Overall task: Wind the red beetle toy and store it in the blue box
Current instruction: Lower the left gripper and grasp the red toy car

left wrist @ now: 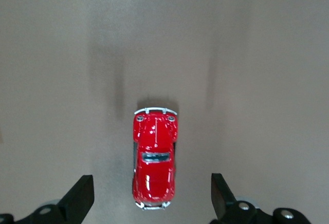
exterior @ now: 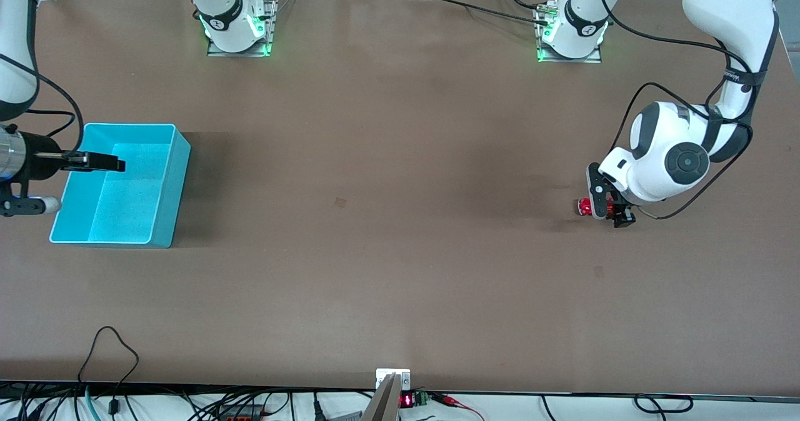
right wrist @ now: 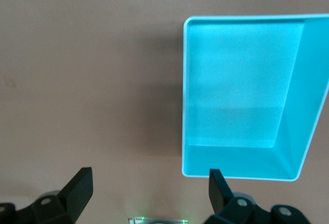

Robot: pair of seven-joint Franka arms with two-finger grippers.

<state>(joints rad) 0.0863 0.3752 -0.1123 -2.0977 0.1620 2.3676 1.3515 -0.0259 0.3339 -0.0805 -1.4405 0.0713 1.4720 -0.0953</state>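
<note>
Both grippers gape empty, left gripper point(left wrist: 149, 196) above the red beetle toy point(left wrist: 154, 157): light, rigid, glossy; best pinched across its flanks.

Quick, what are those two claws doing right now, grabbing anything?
Left gripper: open, above the beetle toy, not gripping it.
Right gripper: open, empty, over the blue box.
</note>
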